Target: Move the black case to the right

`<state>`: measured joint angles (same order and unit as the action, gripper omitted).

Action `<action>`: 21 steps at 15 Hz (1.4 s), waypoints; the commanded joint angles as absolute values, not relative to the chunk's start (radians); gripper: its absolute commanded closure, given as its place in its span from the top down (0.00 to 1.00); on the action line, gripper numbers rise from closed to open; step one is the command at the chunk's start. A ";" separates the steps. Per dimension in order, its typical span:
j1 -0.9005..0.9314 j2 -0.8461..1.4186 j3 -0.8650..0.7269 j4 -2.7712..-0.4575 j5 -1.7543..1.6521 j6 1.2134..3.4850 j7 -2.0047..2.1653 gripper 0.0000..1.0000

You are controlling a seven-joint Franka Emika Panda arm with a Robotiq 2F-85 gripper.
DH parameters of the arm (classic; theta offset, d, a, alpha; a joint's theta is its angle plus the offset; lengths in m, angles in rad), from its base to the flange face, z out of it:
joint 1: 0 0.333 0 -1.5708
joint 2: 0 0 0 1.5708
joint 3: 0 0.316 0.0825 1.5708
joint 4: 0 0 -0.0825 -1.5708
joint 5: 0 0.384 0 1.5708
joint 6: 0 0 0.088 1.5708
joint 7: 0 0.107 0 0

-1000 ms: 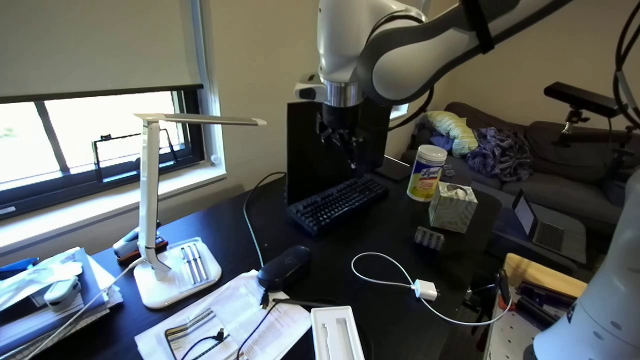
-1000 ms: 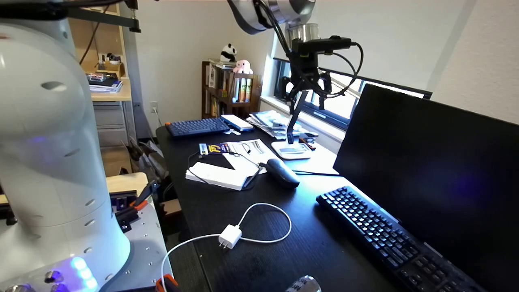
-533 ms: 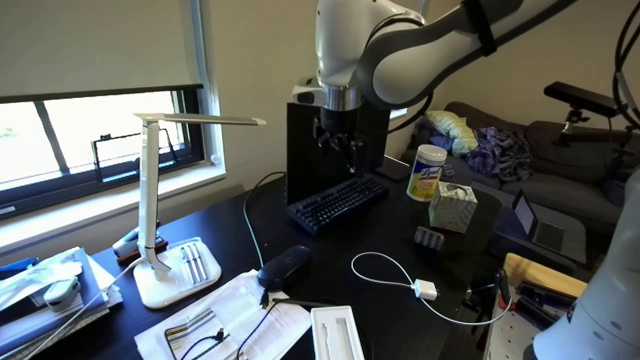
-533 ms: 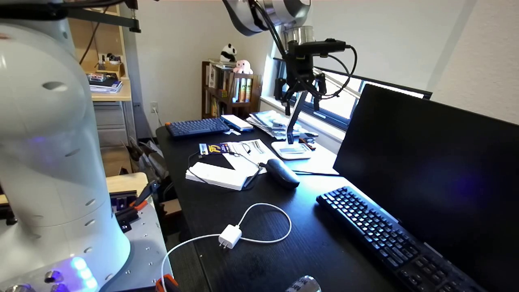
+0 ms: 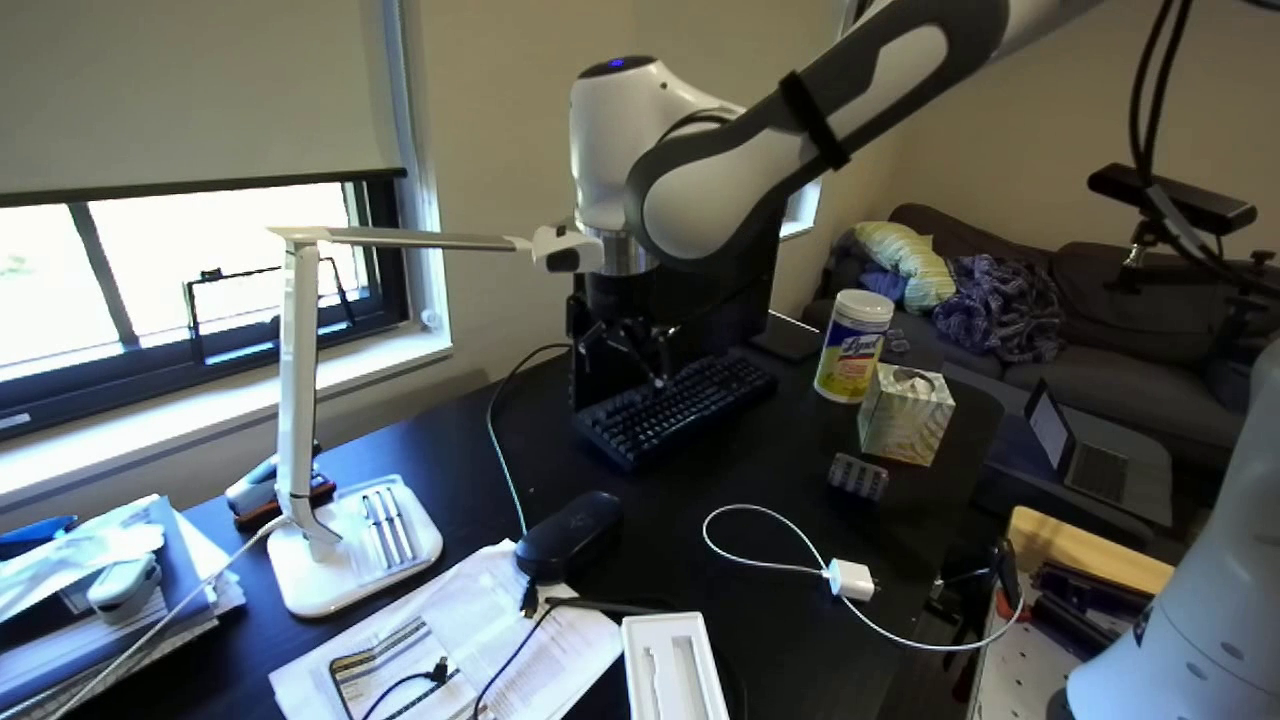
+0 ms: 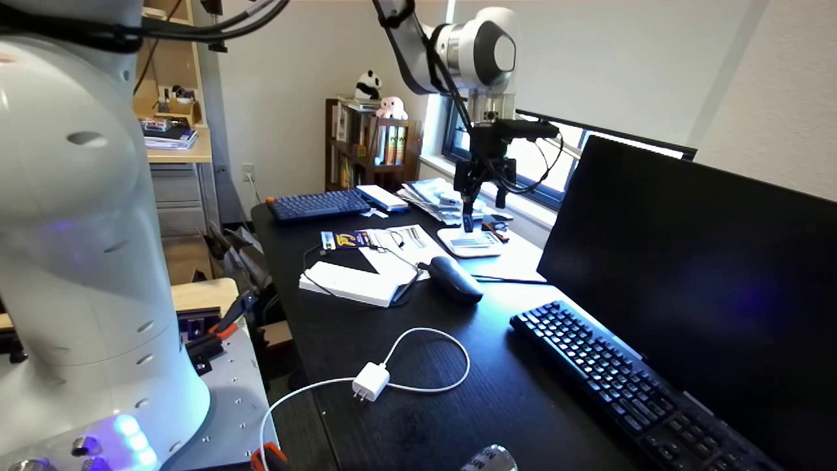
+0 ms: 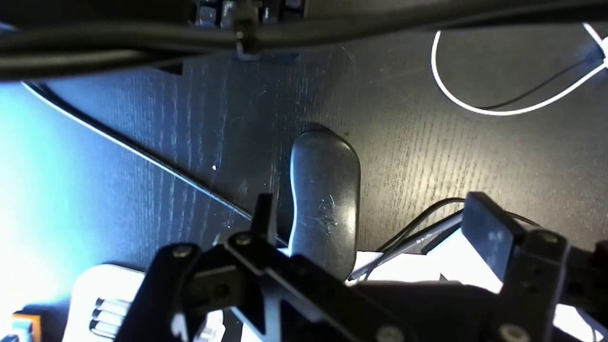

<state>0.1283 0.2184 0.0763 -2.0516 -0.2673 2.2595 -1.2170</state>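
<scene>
Dark desk (image 5: 800, 670), white robot arm (image 5: 700, 215) lower and farther left in an exterior view than a second ago, papers (image 5: 490, 605) near left, gripper (image 6: 484, 210) above the desk, spread wide, gripping nothing, black case (image 5: 572, 533) unmoved at the papers' far edge

Blk case (image 7: 325, 199), blk kbd (image 6: 595, 369), pale tissue box (image 5: 905, 420) w/ wavy lines, ylw striped pillow (image 5: 908, 262)

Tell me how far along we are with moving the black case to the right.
Done: the gripper is open and has come lower than a second ago. In hand, it seems: lining up; in the wrist view the black case shows between the spread fingers, nearer one of them. Left: gripping and the whole move right; the case lies where it did, at the edge of the papers.
</scene>
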 commanded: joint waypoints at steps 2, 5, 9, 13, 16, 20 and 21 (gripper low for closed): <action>0.113 0.388 0.116 -1.911 -0.279 2.252 -1.303 1.00; 0.131 0.463 0.124 -1.872 -0.314 2.277 -1.267 1.00; 0.125 0.500 0.140 -1.835 -0.270 2.290 -1.229 1.00; 0.120 0.490 0.144 -1.813 -0.249 2.260 -1.238 1.00; 0.111 0.482 0.153 -1.848 -0.253 2.314 -1.268 1.00; 0.085 0.581 0.171 -1.871 -0.235 2.420 -1.342 1.00; 0.087 0.602 0.166 -1.876 -0.241 2.439 -1.337 1.00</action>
<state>0.1179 0.5463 0.1473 -1.8632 -0.2408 2.3664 -1.2925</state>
